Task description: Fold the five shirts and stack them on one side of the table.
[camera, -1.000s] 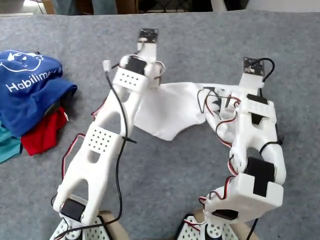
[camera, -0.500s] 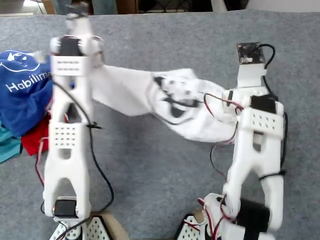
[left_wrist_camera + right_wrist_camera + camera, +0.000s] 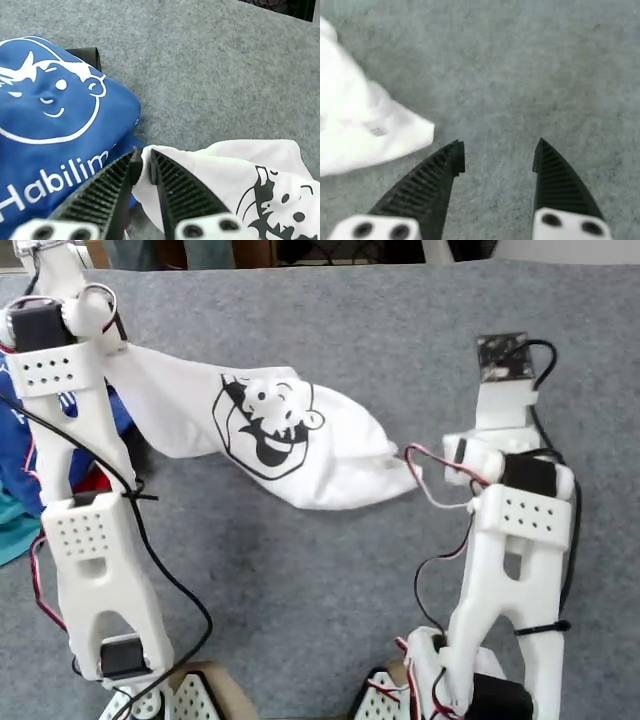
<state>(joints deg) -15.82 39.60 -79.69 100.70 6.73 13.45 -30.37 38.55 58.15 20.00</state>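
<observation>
A white shirt [image 3: 270,430] with a black cartoon print facing up stretches across the grey table [image 3: 330,320]. My left gripper [image 3: 142,159] is shut on the shirt's edge [image 3: 165,155], held above the blue shirt [image 3: 50,115] at the table's left side. In the high view the left gripper [image 3: 105,340] is at the far left. My right gripper [image 3: 500,147] is open over bare table with nothing between its fingers. The white shirt's other end [image 3: 365,130] lies just beside it. The right arm [image 3: 515,510] stands to the right of the shirt.
A pile of shirts sits at the left edge, with the blue shirt [image 3: 12,455] on top, a red one [image 3: 95,480] and a teal one [image 3: 15,530] below. A black strap [image 3: 85,52] lies beside the blue shirt.
My left arm has swung far left towards the pile, pulling the white shirt's edge with it. The shirt has stretched out, print up, and its other end has slid out from under the right arm.
</observation>
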